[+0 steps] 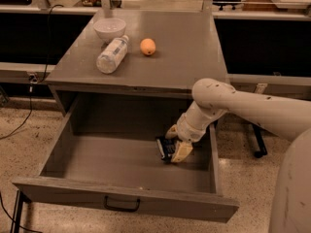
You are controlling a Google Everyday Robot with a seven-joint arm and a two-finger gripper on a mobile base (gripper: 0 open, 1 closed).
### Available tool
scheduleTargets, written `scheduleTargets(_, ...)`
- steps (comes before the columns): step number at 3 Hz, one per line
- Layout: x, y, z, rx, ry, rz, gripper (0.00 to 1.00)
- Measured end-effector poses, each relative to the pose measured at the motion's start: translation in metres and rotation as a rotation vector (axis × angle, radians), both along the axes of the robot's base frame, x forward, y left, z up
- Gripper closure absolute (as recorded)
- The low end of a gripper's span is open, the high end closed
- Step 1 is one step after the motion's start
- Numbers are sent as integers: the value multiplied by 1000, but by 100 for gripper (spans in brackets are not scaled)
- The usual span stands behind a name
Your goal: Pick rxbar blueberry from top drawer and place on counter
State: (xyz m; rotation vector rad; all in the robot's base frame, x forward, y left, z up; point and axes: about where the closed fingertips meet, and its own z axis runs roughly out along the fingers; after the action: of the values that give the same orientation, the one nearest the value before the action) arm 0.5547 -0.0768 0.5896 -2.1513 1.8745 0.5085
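rxbar blueberry (165, 148): small flat bar in a dark navy-blue wrapper. I see it on the floor of the top drawer, right of that drawer's middle and near its right wall.
top drawer (73, 198): wide, deep grey wooden drawer, standing open toward me.
counter (180, 52): flat, matte grey tabletop, directly above the top drawer's back end.
arm (252, 108): thick off-white robot arm, reaching down into the top drawer over its right wall.
gripper (177, 142): cream-coloured, low inside the top drawer, right at the bar. I cannot tell whether it is clamped or loose.
bottle (112, 54): clear plastic bottle with a pale label, lying on its side on the counter, above the top drawer's back left.
bowl (109, 29): white round bowl, upright on the counter, farther from the top drawer than the bottle.
orange fruit (147, 46): small and round, on the counter above the top drawer's back middle.
handle (121, 208): small black metal pull, low at the centre of the top drawer's front panel.
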Motion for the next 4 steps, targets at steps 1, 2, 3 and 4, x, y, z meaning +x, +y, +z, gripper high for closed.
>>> scheduleTargets(1, 0, 0, 5, 0, 1, 0, 73)
scheduleTargets(2, 0, 0, 10, 0, 1, 0, 97)
scheduleTargets(3, -6, 9, 24, 59, -16, 24, 100)
scheduleTargets(4, -32, 31, 90, 261, -109, 102, 100)
